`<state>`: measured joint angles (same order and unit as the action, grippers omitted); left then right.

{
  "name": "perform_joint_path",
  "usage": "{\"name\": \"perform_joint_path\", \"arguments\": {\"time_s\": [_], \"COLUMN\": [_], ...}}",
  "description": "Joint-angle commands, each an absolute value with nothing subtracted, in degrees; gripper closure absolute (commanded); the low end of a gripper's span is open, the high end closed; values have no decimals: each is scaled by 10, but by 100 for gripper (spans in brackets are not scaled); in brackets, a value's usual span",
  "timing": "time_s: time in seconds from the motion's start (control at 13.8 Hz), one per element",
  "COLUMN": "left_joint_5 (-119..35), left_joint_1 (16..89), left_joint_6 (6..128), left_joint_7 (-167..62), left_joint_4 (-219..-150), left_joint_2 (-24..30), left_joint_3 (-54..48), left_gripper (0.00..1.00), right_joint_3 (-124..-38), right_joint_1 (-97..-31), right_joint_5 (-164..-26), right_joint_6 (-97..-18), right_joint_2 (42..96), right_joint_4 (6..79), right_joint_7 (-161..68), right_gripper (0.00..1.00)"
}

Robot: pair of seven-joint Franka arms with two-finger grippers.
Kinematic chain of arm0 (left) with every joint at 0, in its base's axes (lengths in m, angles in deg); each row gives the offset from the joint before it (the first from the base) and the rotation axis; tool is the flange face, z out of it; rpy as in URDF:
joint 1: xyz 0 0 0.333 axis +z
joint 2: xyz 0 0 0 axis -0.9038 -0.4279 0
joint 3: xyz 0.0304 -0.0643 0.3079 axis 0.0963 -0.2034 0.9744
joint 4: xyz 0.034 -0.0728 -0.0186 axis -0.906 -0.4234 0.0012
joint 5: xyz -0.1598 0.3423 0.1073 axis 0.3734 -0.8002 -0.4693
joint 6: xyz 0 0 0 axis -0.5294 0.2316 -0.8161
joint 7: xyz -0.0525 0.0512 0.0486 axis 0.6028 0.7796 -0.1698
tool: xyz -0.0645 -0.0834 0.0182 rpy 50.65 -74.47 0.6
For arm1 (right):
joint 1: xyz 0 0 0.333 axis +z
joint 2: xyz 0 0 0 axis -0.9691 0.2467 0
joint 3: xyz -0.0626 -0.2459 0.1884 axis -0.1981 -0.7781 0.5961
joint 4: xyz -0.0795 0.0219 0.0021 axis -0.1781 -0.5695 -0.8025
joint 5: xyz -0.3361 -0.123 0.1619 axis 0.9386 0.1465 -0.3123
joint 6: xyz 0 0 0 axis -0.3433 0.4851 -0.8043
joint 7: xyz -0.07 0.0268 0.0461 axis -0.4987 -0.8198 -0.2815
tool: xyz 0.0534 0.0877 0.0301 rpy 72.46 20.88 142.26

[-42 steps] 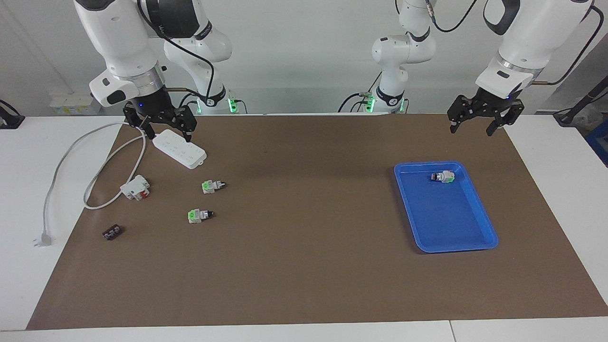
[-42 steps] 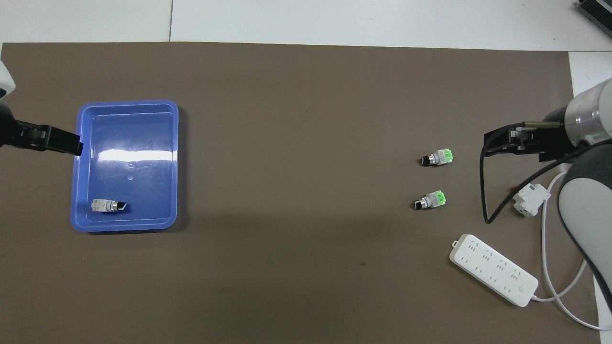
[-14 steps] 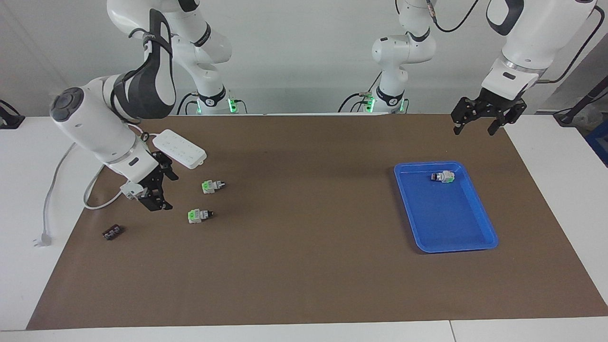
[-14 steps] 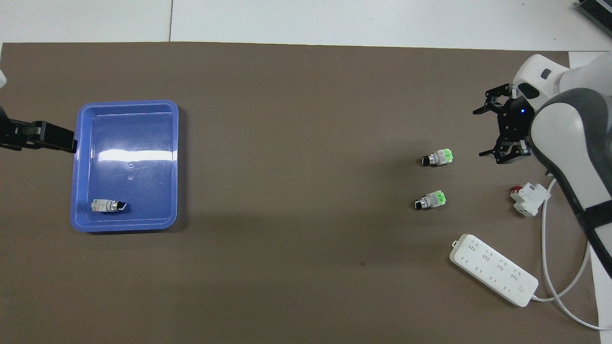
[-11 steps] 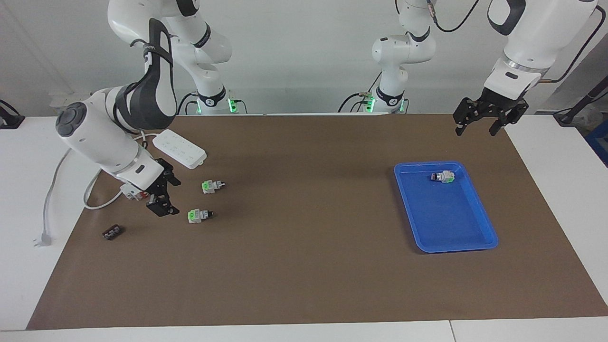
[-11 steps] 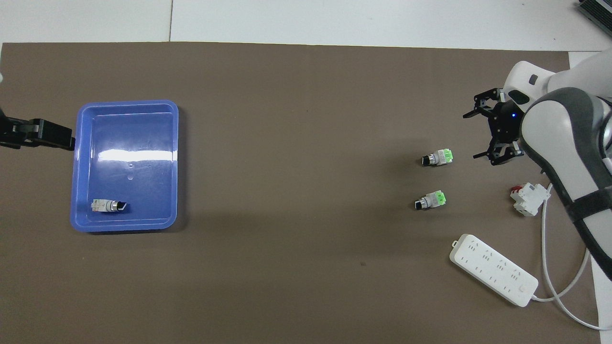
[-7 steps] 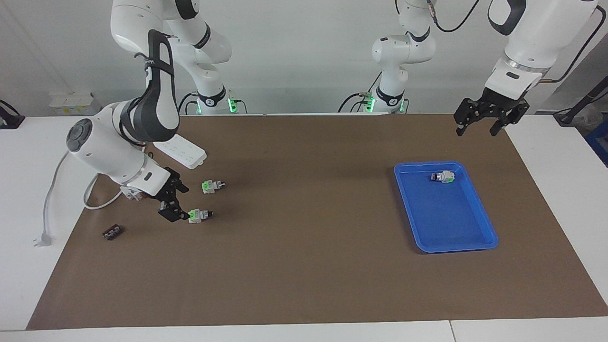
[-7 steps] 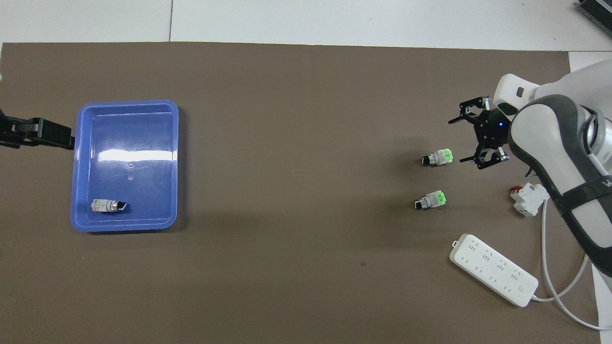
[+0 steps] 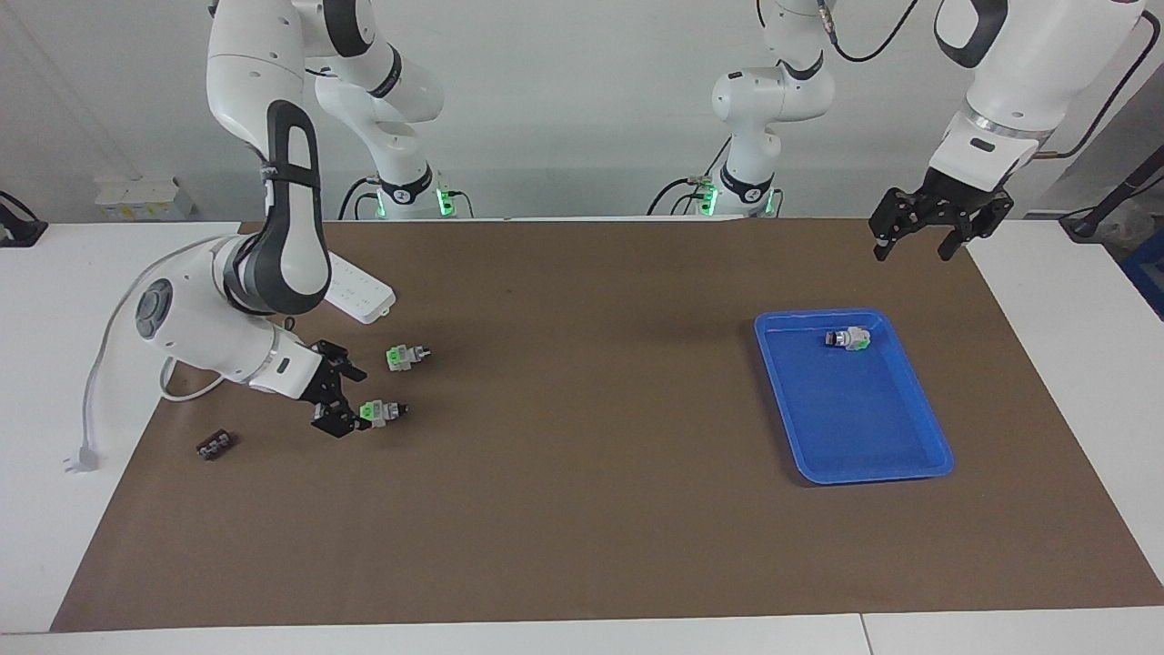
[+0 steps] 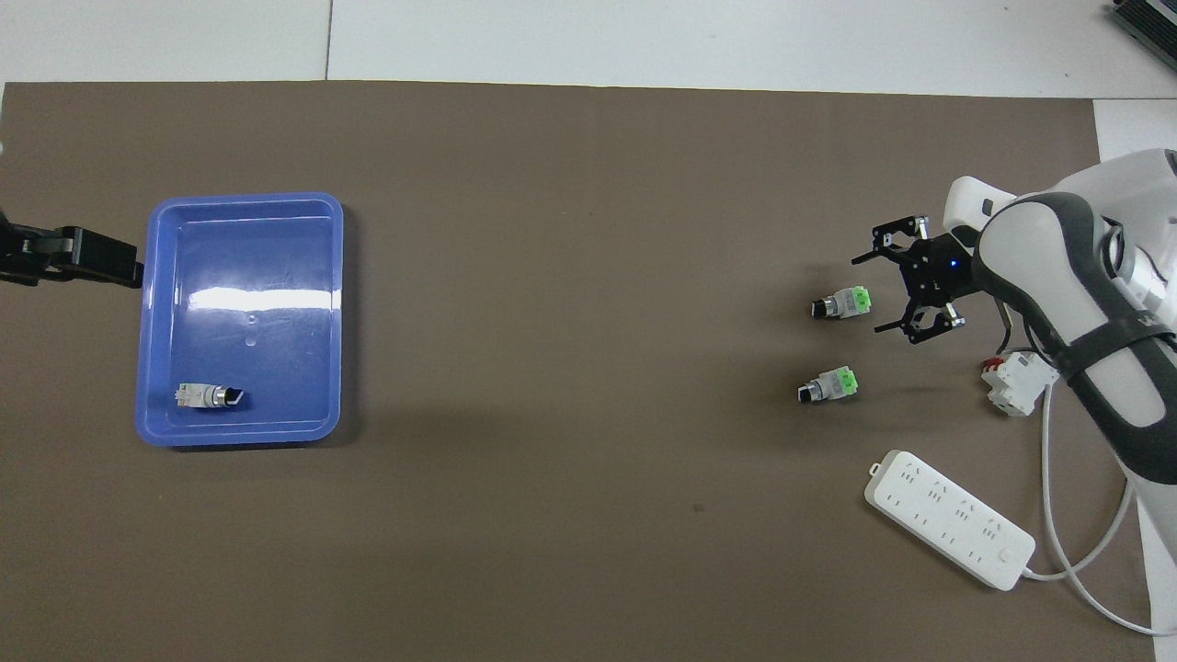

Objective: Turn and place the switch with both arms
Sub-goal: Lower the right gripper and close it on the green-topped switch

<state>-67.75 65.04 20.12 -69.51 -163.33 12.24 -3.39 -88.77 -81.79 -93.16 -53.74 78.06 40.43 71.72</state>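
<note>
Two switches lie on the brown mat at the right arm's end, each with a green block and a black knob tip. One switch (image 9: 382, 412) (image 10: 840, 304) lies farther from the robots than the other (image 9: 406, 355) (image 10: 827, 385). My right gripper (image 9: 355, 403) (image 10: 872, 292) is open and low at the farther switch, one finger on each side of its green end. I cannot tell whether it touches. A third switch (image 9: 847, 338) (image 10: 210, 395) lies in the blue tray (image 9: 855, 418) (image 10: 248, 267). My left gripper (image 9: 937, 235) (image 10: 92, 259) is open and empty, waiting in the air beside the tray.
A white power strip (image 9: 364, 296) (image 10: 947, 518) with its cable and plug (image 9: 82, 458) lies near the right arm's base. A white-and-red block (image 10: 1011, 382) lies beside the nearer switch. A small black piece (image 9: 215, 445) lies close to the mat's edge.
My right arm has swung down and brought its open gripper to the farther switch's green end. The left gripper has barely shifted. The switches have not moved.
</note>
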Motion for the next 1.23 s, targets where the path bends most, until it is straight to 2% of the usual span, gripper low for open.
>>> {"name": "perform_joint_path", "arguments": {"time_s": [0.0,0.72,0.87,1.01,1.09,1.16], "left_joint_5": [-682,-682,-682,-682,-682,-681], "left_joint_1": [649,649,649,648,647,645], "left_joint_6": [212,218,218,219,219,220], "left_joint_7": [-687,-697,-701,-700,-699,-699], "left_joint_4": [-1647,-1671,-1674,-1679,-1681,-1686], "left_joint_2": [131,143,147,148,148,152], "left_joint_3": [-32,-33,-33,-34,-34,-35], "left_gripper": [7,7,7,7,7,7], "right_joint_3": [-882,-883,-883,-884,-884,-883], "right_joint_1": [-835,-849,-848,-849,-849,-851], "right_joint_5": [-976,-1031,-1033,-1033,-1033,-1033], "right_joint_6": [-545,-567,-572,-574,-573,-567], "right_joint_2": [788,802,801,799,799,799], "right_joint_4": [421,451,457,467,467,466], "right_joint_7": [760,815,815,812,809,801], "right_gripper": [0,0,5,22,42,68]}}
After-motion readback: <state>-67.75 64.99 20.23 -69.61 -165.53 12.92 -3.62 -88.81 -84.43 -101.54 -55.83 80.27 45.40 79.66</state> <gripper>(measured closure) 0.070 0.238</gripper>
